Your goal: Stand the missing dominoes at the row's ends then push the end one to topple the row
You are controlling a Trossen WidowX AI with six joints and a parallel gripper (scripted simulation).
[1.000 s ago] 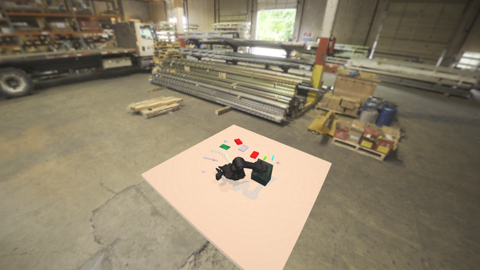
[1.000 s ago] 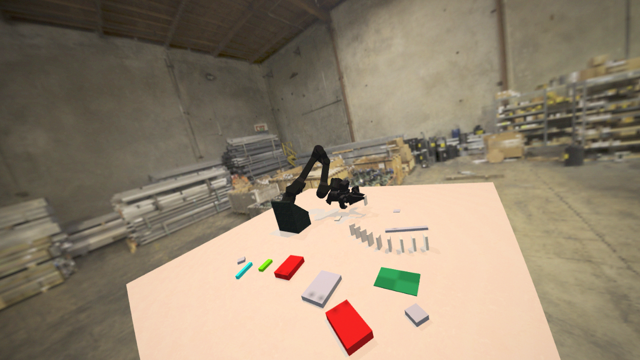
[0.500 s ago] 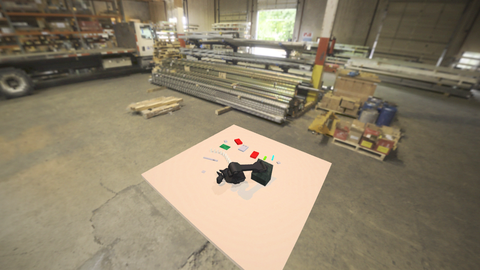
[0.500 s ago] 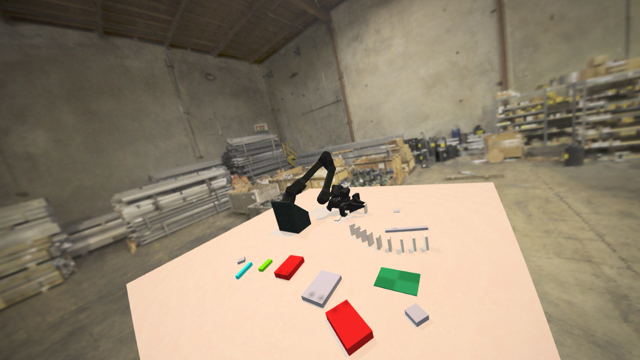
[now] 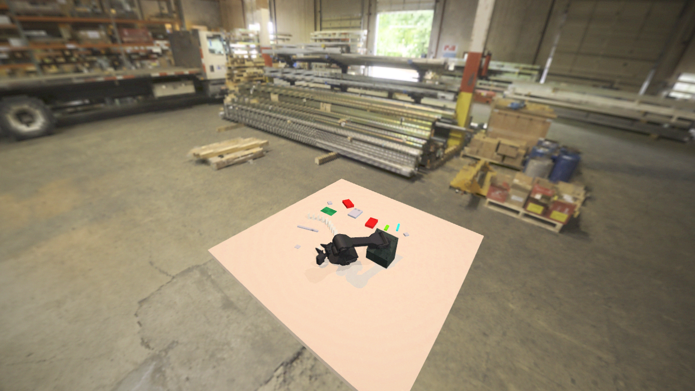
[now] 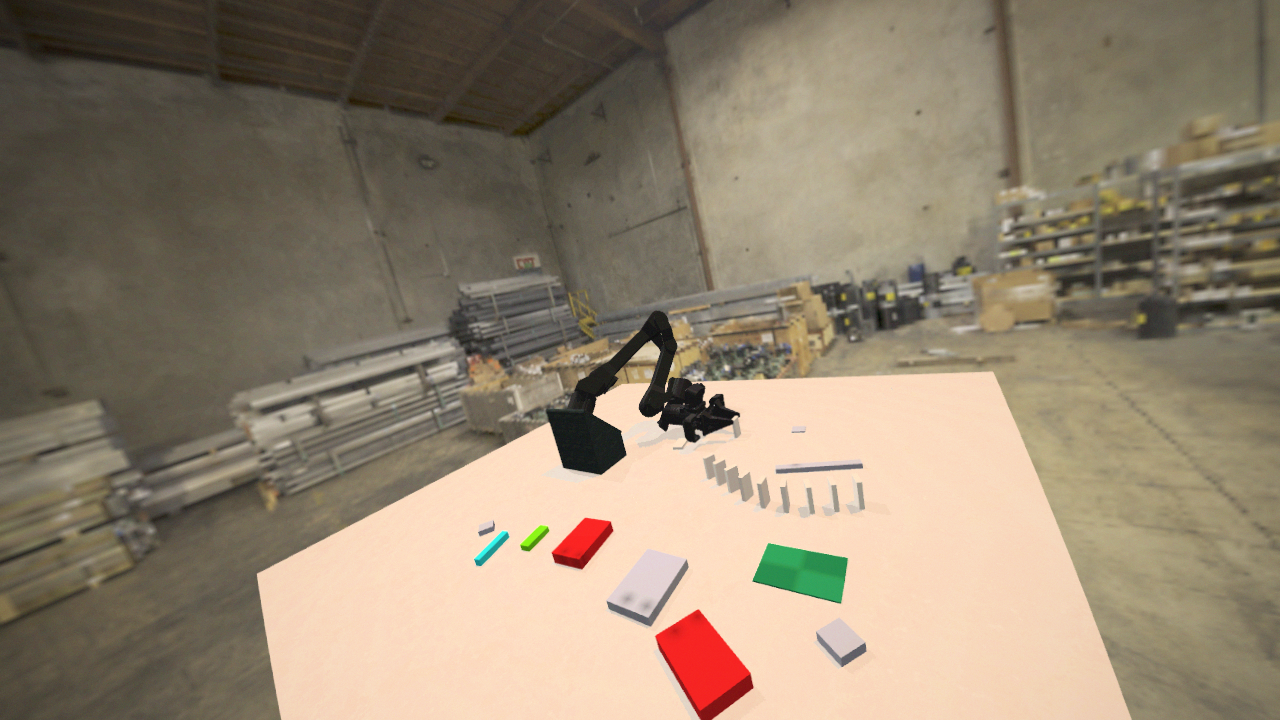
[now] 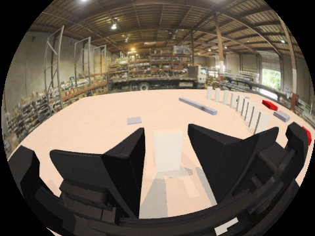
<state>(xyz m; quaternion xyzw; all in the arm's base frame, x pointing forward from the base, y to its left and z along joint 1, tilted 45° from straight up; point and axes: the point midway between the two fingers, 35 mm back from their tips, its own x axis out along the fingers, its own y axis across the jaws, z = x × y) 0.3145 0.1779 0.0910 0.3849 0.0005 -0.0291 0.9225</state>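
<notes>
My gripper (image 5: 318,252) (image 6: 723,425) (image 7: 166,131) is open, low over the table on the near side of the row. A white domino (image 6: 736,428) (image 7: 168,151) stands upright between its fingertips, with a gap on both sides in the wrist view, well apart from the row. The curved row of several white dominoes stands, from its end domino nearer the arm (image 6: 708,466) (image 7: 261,122) to its far end domino (image 6: 858,493) (image 7: 209,92). Another pale domino (image 6: 680,446) seems to lie flat under the gripper, partly hidden.
A long grey bar (image 5: 307,228) (image 6: 819,466) (image 7: 197,105) lies inside the row's curve. A small grey tile (image 6: 798,429) (image 7: 134,120) lies beyond the gripper. A green plate (image 6: 800,572), red blocks (image 6: 703,663) (image 6: 582,540) and a grey block (image 6: 648,585) lie on the row's other side.
</notes>
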